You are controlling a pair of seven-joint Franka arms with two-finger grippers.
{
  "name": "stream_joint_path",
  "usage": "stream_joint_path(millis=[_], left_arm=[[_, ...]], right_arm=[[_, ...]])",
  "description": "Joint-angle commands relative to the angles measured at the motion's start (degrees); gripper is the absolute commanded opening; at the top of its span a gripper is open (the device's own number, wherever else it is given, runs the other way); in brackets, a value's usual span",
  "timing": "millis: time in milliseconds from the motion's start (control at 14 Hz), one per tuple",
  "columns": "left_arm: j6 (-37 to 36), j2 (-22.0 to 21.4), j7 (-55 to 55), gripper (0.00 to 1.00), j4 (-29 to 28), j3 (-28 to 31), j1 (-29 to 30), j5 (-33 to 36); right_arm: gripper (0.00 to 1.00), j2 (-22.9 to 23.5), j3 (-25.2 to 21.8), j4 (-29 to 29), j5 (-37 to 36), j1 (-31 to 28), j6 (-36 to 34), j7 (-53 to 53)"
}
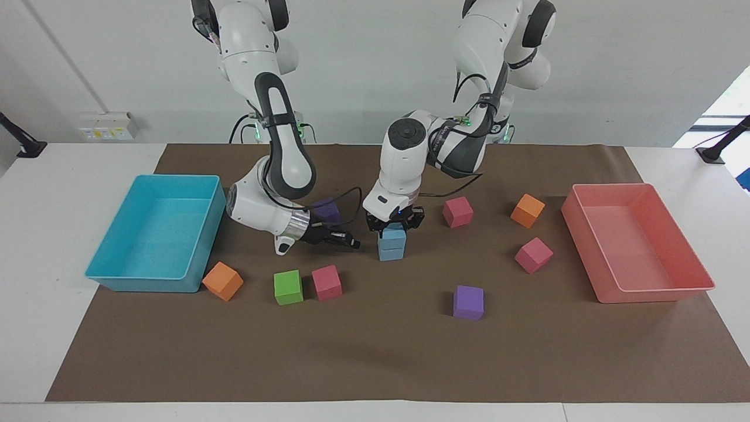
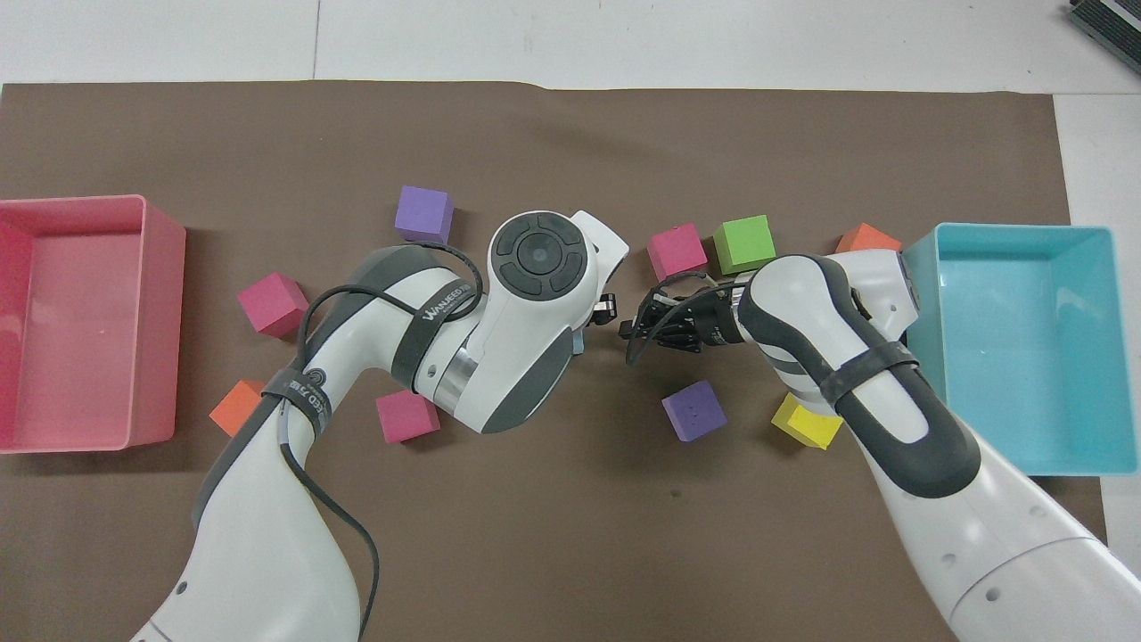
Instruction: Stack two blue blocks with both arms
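Note:
Two sky-blue blocks stand stacked at the middle of the brown mat: the upper blue block rests on the lower blue block. My left gripper points straight down over the stack and straddles the top of the upper block. From overhead my left wrist hides the stack, apart from a blue sliver. My right gripper lies low and sideways beside the stack, toward the right arm's end. It is shut, empty and apart from the stack, and it also shows in the overhead view.
A cyan tray stands at the right arm's end and a pink tray at the left arm's end. Loose cubes lie around: purple, green, pink, orange, pink, purple, yellow, pink, orange.

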Motion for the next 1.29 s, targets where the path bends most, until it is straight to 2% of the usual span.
stream_joint_path(millis=[0, 429, 500, 571, 643, 714, 1000, 1214], left_arm=[[1.31, -2.06, -0.79, 0.18, -3.0, 1.1, -1.06, -0.04], [2.19, -2.41, -0.79, 0.21, -3.62, 1.1, -1.15, 0.04], [2.19, -2.41, -0.79, 0.26, -3.62, 1.1, -1.15, 0.05], [2.19, -2.41, -0.7, 0.41, -3.62, 1.01, -1.06, 0.05], [2.19, -2.41, -0.78, 0.63, -3.62, 1.01, -1.06, 0.05], [2.1, -2.41, -0.7, 0.75, -3.62, 0.93, -1.06, 0.05], [1.84, -2.76, -0.52, 0.89, -4.14, 0.84, -1.06, 0.05], [1.75, -3.02, -0.52, 0.9, -4.76, 0.84, -1.06, 0.05]], right_arm=[[0.0, 0.17, 0.27, -0.17, 1.78, -0.1, 0.44, -2.07], [0.0, 0.17, 0.27, -0.35, 1.78, -0.01, 0.79, -2.07], [0.0, 0.17, 0.27, -0.35, 1.78, -0.01, 0.8, -2.07], [0.0, 0.17, 0.27, -0.35, 1.78, -0.01, 0.8, -2.07], [0.0, 0.17, 0.27, -0.43, 1.78, -0.01, 1.06, -2.07], [0.0, 0.17, 0.27, -0.44, 1.78, 0.07, 1.15, -2.07], [0.0, 0.17, 0.27, -0.44, 1.78, 0.69, 1.85, -2.07], [0.0, 0.17, 0.27, -0.44, 1.78, 0.78, 1.85, -2.07]])
